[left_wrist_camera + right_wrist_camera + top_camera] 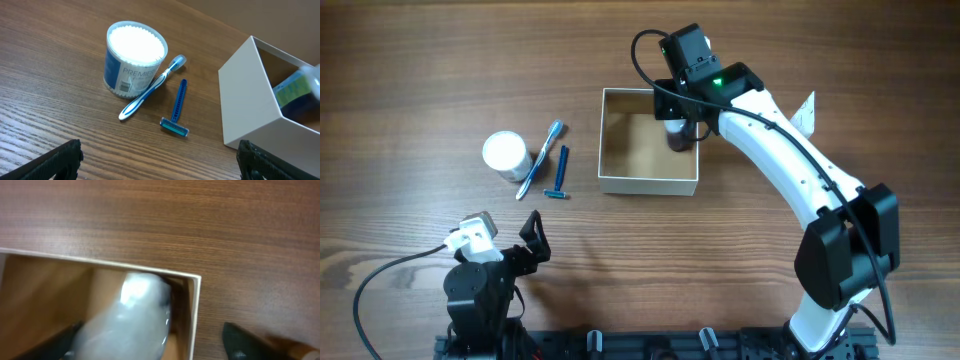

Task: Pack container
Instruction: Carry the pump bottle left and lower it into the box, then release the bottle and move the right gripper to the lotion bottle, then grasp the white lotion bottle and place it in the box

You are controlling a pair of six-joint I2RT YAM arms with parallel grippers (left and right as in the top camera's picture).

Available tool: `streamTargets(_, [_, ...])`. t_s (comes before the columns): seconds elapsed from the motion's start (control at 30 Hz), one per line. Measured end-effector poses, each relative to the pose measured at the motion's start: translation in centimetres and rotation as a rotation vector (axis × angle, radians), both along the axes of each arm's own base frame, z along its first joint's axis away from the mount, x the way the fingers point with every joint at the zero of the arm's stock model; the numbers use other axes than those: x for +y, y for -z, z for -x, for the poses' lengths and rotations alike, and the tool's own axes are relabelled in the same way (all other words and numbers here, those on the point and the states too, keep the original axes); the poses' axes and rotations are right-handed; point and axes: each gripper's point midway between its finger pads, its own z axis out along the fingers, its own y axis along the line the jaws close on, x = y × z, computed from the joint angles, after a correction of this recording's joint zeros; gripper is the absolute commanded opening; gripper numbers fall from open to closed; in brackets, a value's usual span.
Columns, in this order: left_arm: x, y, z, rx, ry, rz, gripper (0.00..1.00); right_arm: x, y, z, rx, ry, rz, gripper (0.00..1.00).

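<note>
The container (650, 184) is a square open box with white walls and a tan inside, at mid-table. It also shows in the left wrist view (247, 95) and the right wrist view (192, 310). My right gripper (682, 120) hangs over its right side, open: one finger is over the inside and one outside the right wall (155, 342). A blurred bottle (135, 320) with a white cap (676, 136) and a blue-green label (295, 90) sits in the box's right corner between the fingers. My left gripper (532, 235) is open and empty at the front left (160, 160).
A round jar of cotton swabs (505, 154) (135, 57), a blue-white toothbrush (542, 158) (150, 90) and a blue razor (561, 172) (177, 107) lie left of the box. A small white object (807, 112) lies at the right, behind my right arm.
</note>
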Motion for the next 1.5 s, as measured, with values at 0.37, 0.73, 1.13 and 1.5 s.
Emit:
streamTargets(0.37, [0.0, 0.0, 0.0, 0.0, 0.0, 0.0, 1.0, -4.9, -9.5, 3.9, -0.085, 0.052, -0.064, 0.92])
streamTargets(0.73, [0.0, 0.0, 0.0, 0.0, 0.0, 0.0, 1.0, -22.2, -10.1, 6.0, -0.021, 0.478, -0.001, 0.71])
streamTargets(1.13, [0.0, 0.0, 0.0, 0.0, 0.0, 0.0, 1.0, -21.8, -3.0, 5.3, 0.164, 0.469, 0.012, 0.04])
streamTargets(1.5, [0.0, 0.0, 0.0, 0.0, 0.0, 0.0, 1.0, -7.4, -20.3, 14.7, -0.247, 0.002, -0.264, 0.04])
